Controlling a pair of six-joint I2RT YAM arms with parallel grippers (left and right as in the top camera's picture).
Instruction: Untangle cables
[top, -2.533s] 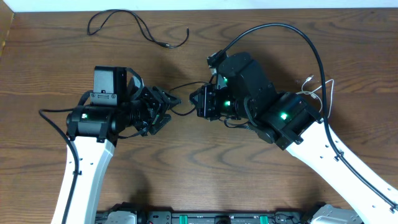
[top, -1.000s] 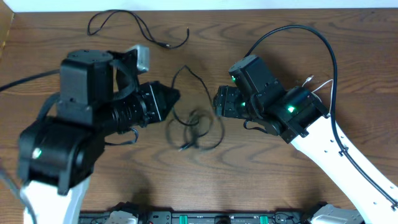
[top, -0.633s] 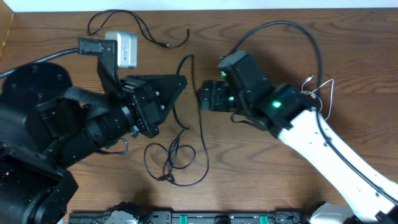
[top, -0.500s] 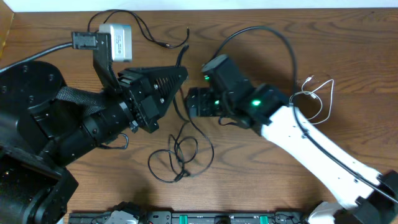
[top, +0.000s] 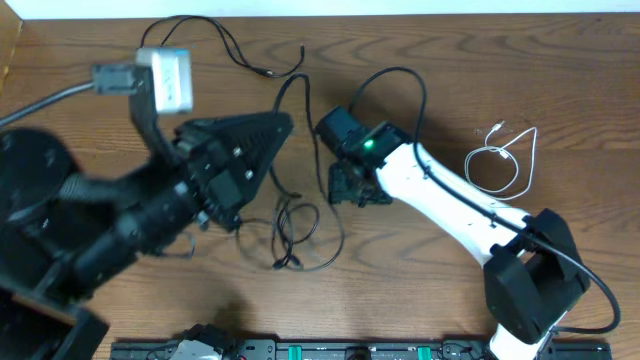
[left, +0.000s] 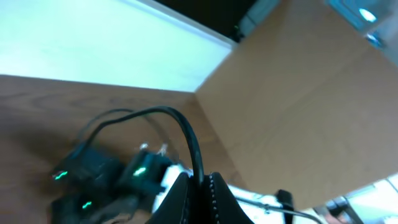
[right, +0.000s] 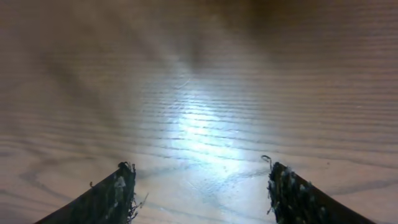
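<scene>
1. Loops of the tangled black cable (top: 296, 228) are seen lying on the table (top: 560, 60), nearest the arm bases and between the two arms.
2. Just beyond them, the right gripper (top: 352, 188) is pointed down at the wood. From its wrist camera the jaws are seen spread wide, with only bare table grain between them and nothing grasped.
3. Off to the right, at about that depth, the white cable (top: 500, 152) is laid in a small loose coil of its own, well apart from the black loops.
4. From the loops, one strand is led up past the right gripper to the left gripper (top: 287, 122), which is raised close to the overhead camera and blurred.
5. The left jaws are clenched tight, fingers (left: 181, 194) pressed together, and the thin black strand is pinched at their tip.
6. Farthest back, the second black cable (top: 232, 50) is stretched out alone near the table's far edge.
</scene>
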